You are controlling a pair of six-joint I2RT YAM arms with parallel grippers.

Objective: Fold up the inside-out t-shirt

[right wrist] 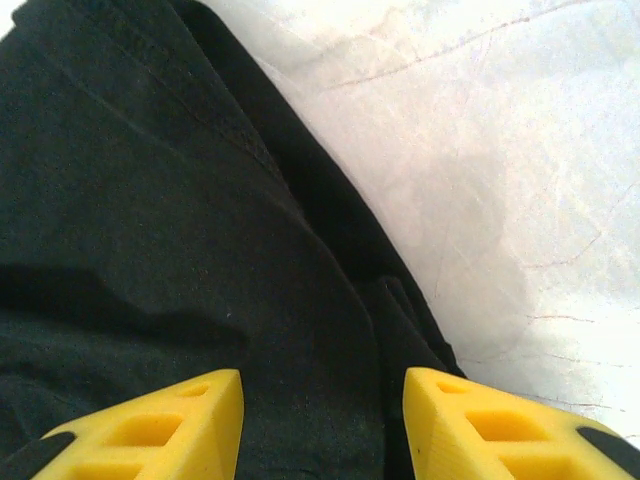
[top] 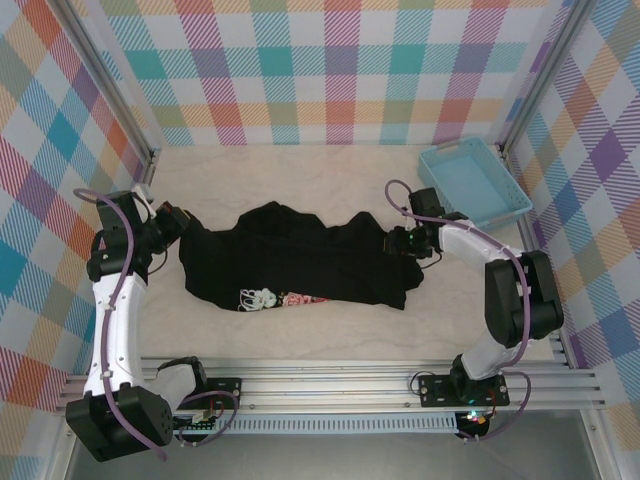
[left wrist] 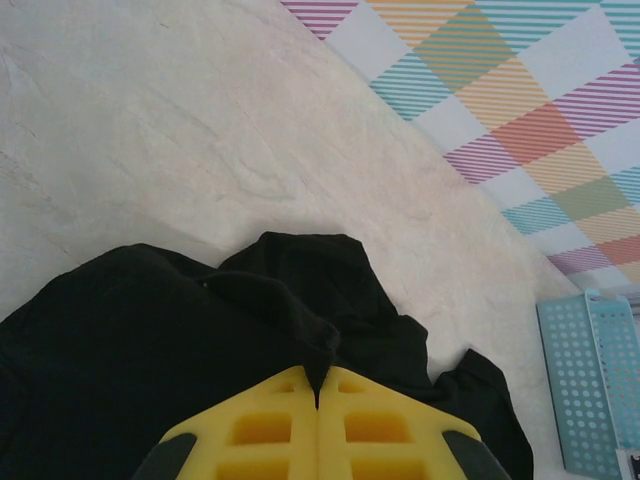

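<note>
1. The left gripper (left wrist: 318,395) is closed, pinching a fold at the left edge of the t-shirt (top: 290,260).
2. The right gripper (right wrist: 322,420) is half open over the t-shirt's right edge, holding nothing.
3. The t-shirt lies crumpled mid-table between them.
4. A blue tray (top: 475,185) sits at the far right.

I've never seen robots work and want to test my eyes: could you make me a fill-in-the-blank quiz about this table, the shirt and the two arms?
1. The t-shirt lying on the table is ____ in colour.
2. The left gripper is ____ on a pinch of the shirt's cloth.
3. The jaws of the right gripper, over the shirt's edge, stand ____.
4. The light ____ tray sits at the table's far right corner.
Missing words: black; shut; open; blue.
</note>
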